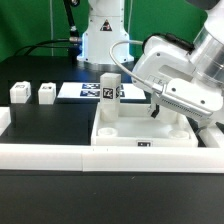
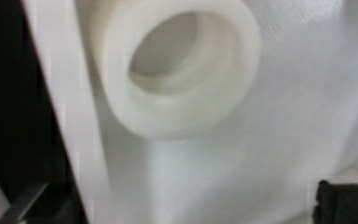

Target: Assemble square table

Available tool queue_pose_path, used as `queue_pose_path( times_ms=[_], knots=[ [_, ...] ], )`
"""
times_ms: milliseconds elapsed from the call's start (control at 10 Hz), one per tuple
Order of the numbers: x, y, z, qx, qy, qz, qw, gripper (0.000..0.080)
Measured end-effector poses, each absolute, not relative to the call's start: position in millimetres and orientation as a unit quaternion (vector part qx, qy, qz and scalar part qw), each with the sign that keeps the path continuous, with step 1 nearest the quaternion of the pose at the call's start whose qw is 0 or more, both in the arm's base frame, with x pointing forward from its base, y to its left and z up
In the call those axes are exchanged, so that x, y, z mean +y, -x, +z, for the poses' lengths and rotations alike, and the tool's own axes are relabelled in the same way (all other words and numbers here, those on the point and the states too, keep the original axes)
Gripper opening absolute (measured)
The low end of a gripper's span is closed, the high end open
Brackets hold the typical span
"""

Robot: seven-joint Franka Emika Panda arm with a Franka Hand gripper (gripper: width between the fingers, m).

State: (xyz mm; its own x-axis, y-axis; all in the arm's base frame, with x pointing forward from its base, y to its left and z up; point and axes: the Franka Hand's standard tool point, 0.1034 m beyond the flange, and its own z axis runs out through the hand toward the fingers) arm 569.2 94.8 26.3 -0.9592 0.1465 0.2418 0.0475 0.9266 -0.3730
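Observation:
The white square tabletop (image 1: 140,133) lies rim up at the table's middle, behind the front rail. One tagged leg (image 1: 109,88) stands upright at its far corner on the exterior view's left. Two small white legs (image 1: 18,93) (image 1: 46,94) sit loose on the black table at the left. A fourth leg is not in view. My gripper (image 1: 157,112) reaches down over the tabletop's right half. In the wrist view the gripper (image 2: 190,205) is open, its dark fingertips (image 2: 345,200) wide apart either side of white tabletop plastic, close to a round corner socket (image 2: 185,70).
The marker board (image 1: 88,92) lies flat behind the tabletop, in front of the robot base (image 1: 100,35). The long low white border rail (image 1: 50,156) runs along the front edge and up the left side. My arm fills the upper right.

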Motion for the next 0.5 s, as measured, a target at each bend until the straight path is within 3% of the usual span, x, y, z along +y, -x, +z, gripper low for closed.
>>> queue_pose_path(
  times_ms=[500],
  knots=[
    [93.3, -569.1, 25.6, -0.972, 0.051, 0.185, 0.135, 0.0649]
  ],
)
